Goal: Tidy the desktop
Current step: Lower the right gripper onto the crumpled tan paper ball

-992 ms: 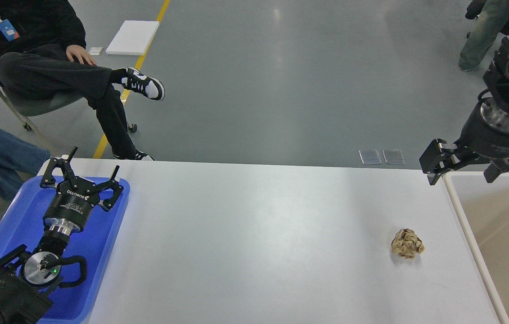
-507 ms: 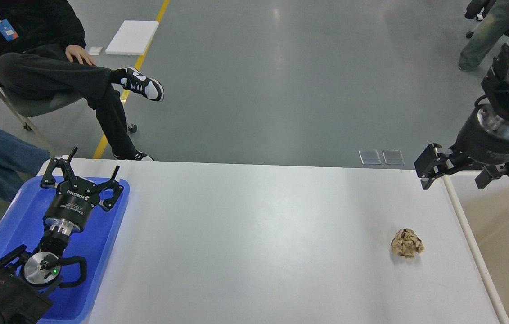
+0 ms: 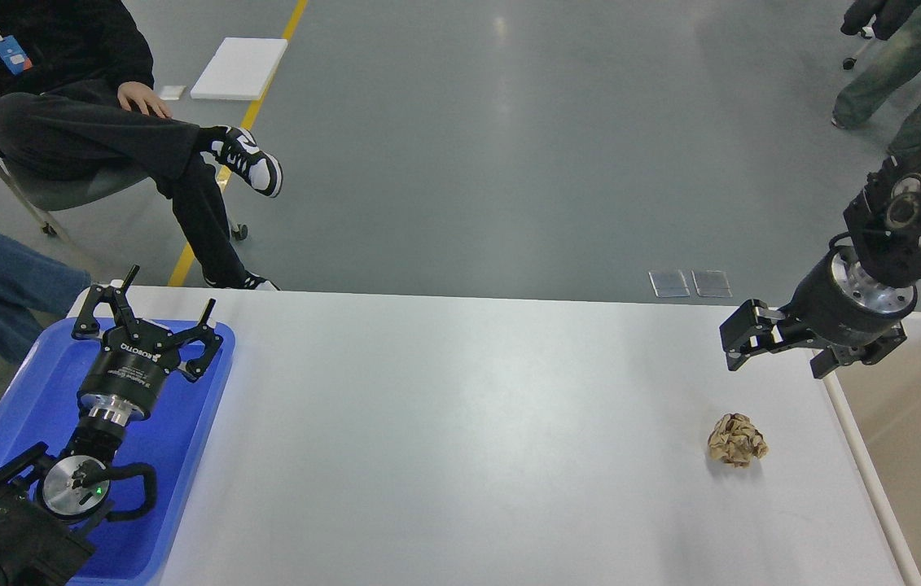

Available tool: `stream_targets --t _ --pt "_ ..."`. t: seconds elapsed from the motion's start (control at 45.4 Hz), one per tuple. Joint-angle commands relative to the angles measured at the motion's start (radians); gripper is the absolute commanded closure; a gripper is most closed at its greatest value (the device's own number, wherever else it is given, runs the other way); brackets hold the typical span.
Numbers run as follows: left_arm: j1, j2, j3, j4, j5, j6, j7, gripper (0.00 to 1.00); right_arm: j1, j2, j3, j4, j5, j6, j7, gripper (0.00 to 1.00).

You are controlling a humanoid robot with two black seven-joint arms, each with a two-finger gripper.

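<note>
Right tool (image 3: 782, 358) moved lower-left, spread wide, empty, left tool (image 3: 152, 313) likewise, smooth white desktop (image 3: 460, 431)

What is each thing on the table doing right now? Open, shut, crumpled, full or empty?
Left gripper: fingers spread open, holding nothing, above the blue tray.
Right gripper: fingers open, holding nothing, above the desktop.
Paper ball: crumpled, lying loose on the desktop.
Blue tray: nothing seen lying in it.
Beige bin: open on top; visible part empty.
</note>
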Motion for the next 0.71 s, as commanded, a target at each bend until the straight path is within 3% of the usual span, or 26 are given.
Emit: stream_targets --t 0.0,0.375,0.683 --pt "0.000 0.000 0.000 0.000 0.000 0.000 0.000 0.01 -0.149 -0.034 0.122 -0.006 -0.108 -0.115 0.000 0.01" --pt "0.000 0.000 0.000 0.000 0.000 0.000 0.000 0.01 -0.413 -0.044 0.337 -0.032 -0.415 -0.195 -0.002 0.01" --pt "0.000 0.000 0.000 0.000 0.000 0.000 0.000 0.01 -0.583 -0.028 0.432 -0.171 -0.443 -0.216 -0.002 0.00"
